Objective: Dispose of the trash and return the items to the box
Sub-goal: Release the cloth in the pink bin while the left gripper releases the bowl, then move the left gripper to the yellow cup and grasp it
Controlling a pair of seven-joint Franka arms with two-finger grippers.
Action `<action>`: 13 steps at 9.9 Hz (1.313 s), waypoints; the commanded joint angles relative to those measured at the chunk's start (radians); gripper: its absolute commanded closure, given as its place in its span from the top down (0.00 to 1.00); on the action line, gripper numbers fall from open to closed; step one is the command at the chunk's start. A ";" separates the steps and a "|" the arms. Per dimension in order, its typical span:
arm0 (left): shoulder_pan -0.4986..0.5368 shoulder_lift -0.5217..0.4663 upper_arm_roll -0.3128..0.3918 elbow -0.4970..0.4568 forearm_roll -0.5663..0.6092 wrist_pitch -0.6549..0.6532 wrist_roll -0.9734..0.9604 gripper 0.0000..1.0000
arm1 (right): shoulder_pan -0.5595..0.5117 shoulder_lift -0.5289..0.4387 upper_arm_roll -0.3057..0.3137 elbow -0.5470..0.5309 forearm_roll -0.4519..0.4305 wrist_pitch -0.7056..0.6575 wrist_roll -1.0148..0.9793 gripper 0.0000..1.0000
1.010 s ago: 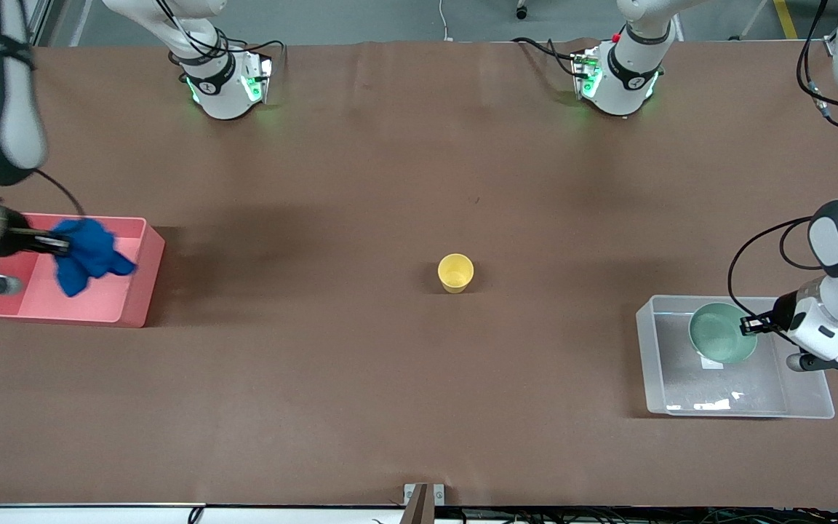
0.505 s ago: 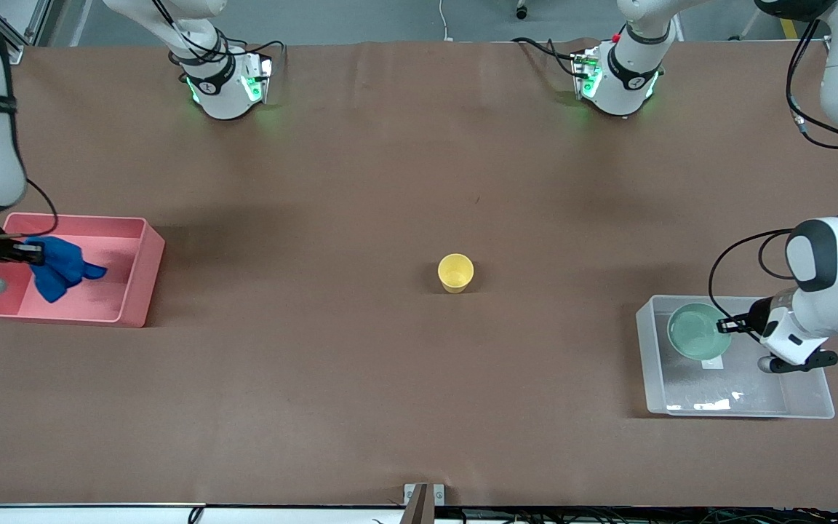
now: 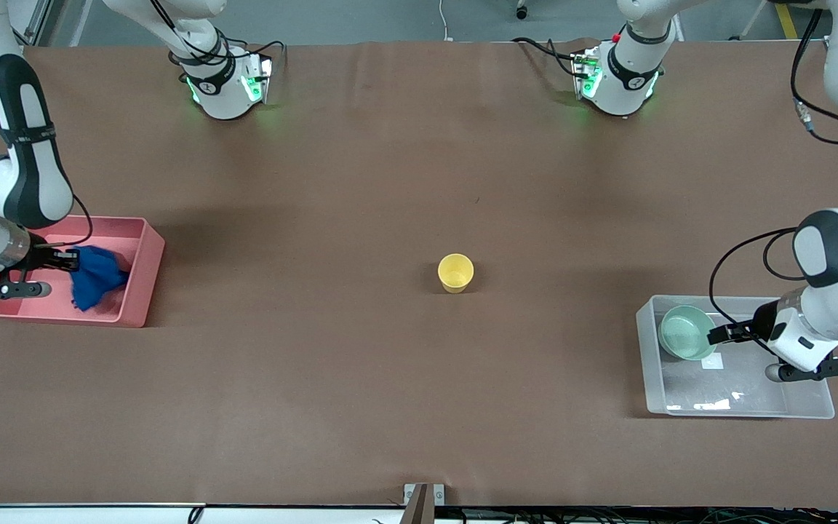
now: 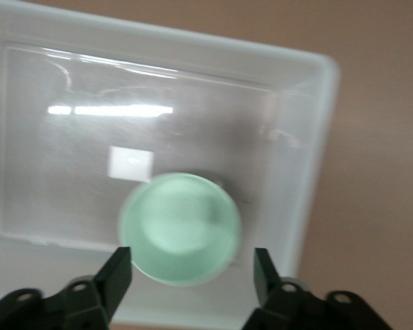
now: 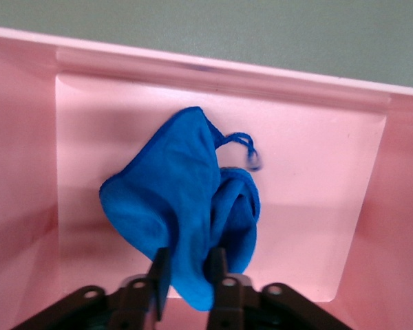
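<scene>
- Bowl [image 3: 687, 332]: it now sits low in the box [image 3: 739, 407], in the corner farthest from the front camera on the side toward the table's middle. Half a second ago it hung higher and closer to the box's centre, so it has been carried down and across.
- The left gripper [image 3: 717, 335] is over the box just beside the bowl. The left wrist view shows its fingers [image 4: 117, 275] spread wide, with the bowl [image 4: 181, 229] resting below and between them, apparently let go. One item looks returned.
- Cup [image 3: 455, 273]: upright near the middle of the table [image 3: 419, 407], well apart from both bins, and unmoved across the three moments. It is the item left to fetch, farther from the camera than the box.
- Trash [image 3: 95, 274]: a second ago it dangled above the pink bin [image 3: 139, 306]; now it has sunk inside, near the wall toward the table's centre.
- The right gripper [image 3: 70, 259] is over that bin, opening to let go of the trash; the right wrist view shows the fingers [image 5: 158, 275] parted around the cloth [image 5: 179, 220].
- Judgement: disposal is at the release.
</scene>
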 commanded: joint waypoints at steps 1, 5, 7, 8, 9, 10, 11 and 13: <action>-0.012 -0.014 -0.151 -0.043 0.025 -0.041 -0.246 1.00 | 0.008 -0.047 0.003 0.077 0.010 -0.134 -0.012 1.00; -0.274 0.012 -0.184 -0.081 0.039 -0.009 -0.649 1.00 | 0.027 -0.150 0.012 0.399 0.079 -0.592 0.045 1.00; -0.415 0.061 -0.178 -0.080 0.075 0.074 -0.859 1.00 | -0.004 -0.246 0.108 0.403 0.084 -0.637 0.184 1.00; -0.446 0.100 -0.178 -0.081 0.133 0.112 -0.950 0.97 | -0.027 -0.288 0.152 0.403 0.084 -0.669 0.233 1.00; -0.486 0.142 -0.178 -0.081 0.167 0.141 -1.026 0.89 | -0.054 -0.332 0.206 0.401 0.084 -0.707 0.294 1.00; -0.509 0.173 -0.178 -0.081 0.184 0.167 -1.086 0.81 | -0.073 -0.368 0.241 0.404 0.085 -0.733 0.328 1.00; -0.518 0.191 -0.178 -0.086 0.203 0.172 -1.110 0.74 | -0.076 -0.398 0.251 0.409 0.085 -0.758 0.352 1.00; -0.528 0.222 -0.176 -0.098 0.204 0.200 -1.112 0.47 | -0.069 -0.428 0.268 0.445 0.099 -0.790 0.430 1.00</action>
